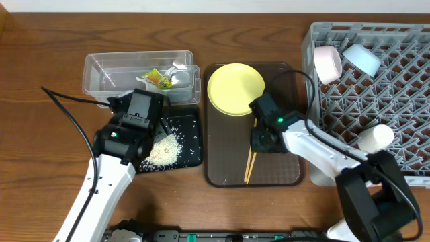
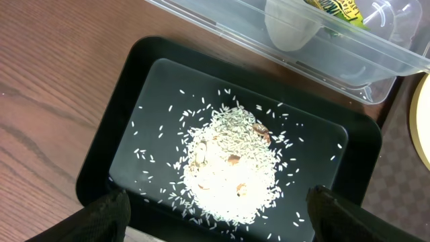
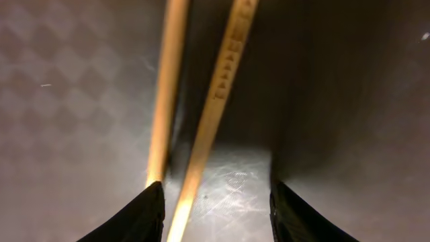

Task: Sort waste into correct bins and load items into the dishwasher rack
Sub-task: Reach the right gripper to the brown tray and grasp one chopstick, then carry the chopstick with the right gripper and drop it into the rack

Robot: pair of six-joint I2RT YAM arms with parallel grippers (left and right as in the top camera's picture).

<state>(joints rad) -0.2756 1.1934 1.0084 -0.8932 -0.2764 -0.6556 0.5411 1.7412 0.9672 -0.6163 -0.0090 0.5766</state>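
Observation:
The rice heap [image 2: 232, 165] lies in the black tray [image 2: 101, 154]. My left gripper [image 2: 218, 215] hovers open over the tray's near side, empty; it also shows in the overhead view [image 1: 153, 134]. The green-and-orange wrapper [image 1: 160, 78] lies in the clear tub [image 1: 107, 67]. My right gripper [image 3: 218, 215] is open, low on the brown tray, with one of the two chopsticks [image 3: 222, 81] between its fingers and the other by its left finger. The chopsticks [image 1: 248, 168] lie below the yellow plate [image 1: 235, 87]. The pink bowl [image 1: 327, 62], blue bowl [image 1: 363, 59] and white cup [image 1: 375, 138] are in the grey rack [image 1: 403, 87].
The brown serving tray [image 1: 285, 171] sits between the black tray [image 1: 191, 117] and the rack. A small clear plastic piece [image 2: 289, 27] lies in the clear tub next to the wrapper. A black cable runs across the wood at the left [image 1: 64, 101].

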